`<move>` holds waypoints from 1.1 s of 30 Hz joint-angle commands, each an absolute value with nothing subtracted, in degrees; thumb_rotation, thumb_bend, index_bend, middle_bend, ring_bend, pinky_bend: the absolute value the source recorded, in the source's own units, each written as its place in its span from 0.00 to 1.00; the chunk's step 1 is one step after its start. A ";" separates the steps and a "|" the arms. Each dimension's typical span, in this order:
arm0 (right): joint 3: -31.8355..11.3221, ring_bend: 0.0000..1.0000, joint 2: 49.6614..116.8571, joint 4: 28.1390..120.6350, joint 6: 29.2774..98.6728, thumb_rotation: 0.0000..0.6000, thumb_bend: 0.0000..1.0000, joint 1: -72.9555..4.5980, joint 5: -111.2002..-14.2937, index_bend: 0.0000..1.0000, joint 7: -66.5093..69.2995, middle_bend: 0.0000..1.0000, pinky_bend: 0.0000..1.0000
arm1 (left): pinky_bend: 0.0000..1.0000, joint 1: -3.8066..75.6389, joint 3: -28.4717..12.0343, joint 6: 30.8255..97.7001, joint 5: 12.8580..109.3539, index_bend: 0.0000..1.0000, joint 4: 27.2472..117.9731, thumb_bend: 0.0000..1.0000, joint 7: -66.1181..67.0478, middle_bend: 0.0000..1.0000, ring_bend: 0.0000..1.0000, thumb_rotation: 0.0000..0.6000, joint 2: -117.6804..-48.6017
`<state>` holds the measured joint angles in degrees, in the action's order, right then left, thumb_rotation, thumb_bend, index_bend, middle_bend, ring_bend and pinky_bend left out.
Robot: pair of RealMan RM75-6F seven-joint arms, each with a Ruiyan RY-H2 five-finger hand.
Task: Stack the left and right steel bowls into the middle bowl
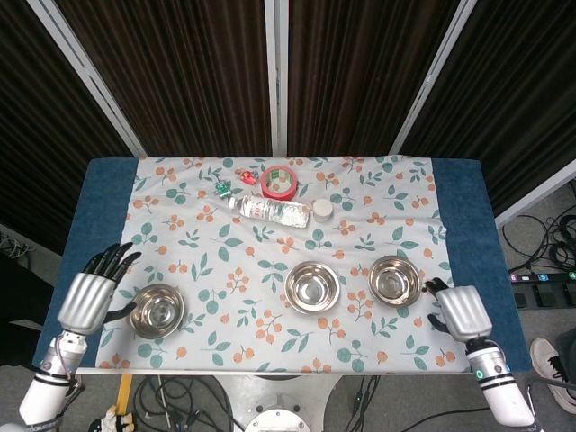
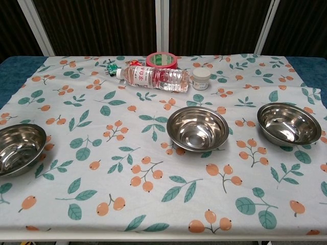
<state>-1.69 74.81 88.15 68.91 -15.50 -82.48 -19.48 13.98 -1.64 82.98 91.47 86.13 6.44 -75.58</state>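
Observation:
Three steel bowls stand in a row near the table's front edge. The left bowl (image 1: 157, 310) (image 2: 18, 148), the middle bowl (image 1: 311, 287) (image 2: 197, 128) and the right bowl (image 1: 393, 280) (image 2: 288, 123) all sit apart and hold nothing. My left hand (image 1: 90, 294) hovers just left of the left bowl, fingers spread, holding nothing. My right hand (image 1: 459, 311) sits just right of the right bowl, its dark fingers pointing toward the rim and gripping nothing. The chest view shows neither hand.
A clear water bottle (image 1: 270, 211) (image 2: 155, 77) lies on its side behind the bowls. Near it stand a small white jar (image 1: 322, 210) (image 2: 200, 79), a red tape roll (image 1: 278, 181) (image 2: 162, 59) and small toys (image 1: 222, 188). A floral cloth (image 1: 225, 261) covers the table.

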 commanded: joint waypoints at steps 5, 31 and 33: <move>-1.92 0.85 77.93 86.32 64.43 1.00 0.16 -18.33 -80.21 0.39 -23.97 0.37 0.82 | 0.23 13.96 -1.65 82.90 91.34 0.20 85.41 0.08 5.69 0.19 0.12 1.00 -75.77; -2.20 0.86 85.50 80.30 59.15 1.00 0.37 -23.04 -75.82 0.53 -29.54 0.46 0.82 | 0.23 14.17 -1.82 82.29 90.71 0.20 83.44 0.08 5.17 0.19 0.12 1.00 -76.36; -2.08 0.86 85.74 80.08 59.49 1.00 0.38 -23.00 -75.86 0.56 -29.46 0.49 0.82 | 0.23 14.17 -1.80 82.25 90.69 0.20 83.37 0.08 5.17 0.19 0.12 1.00 -76.40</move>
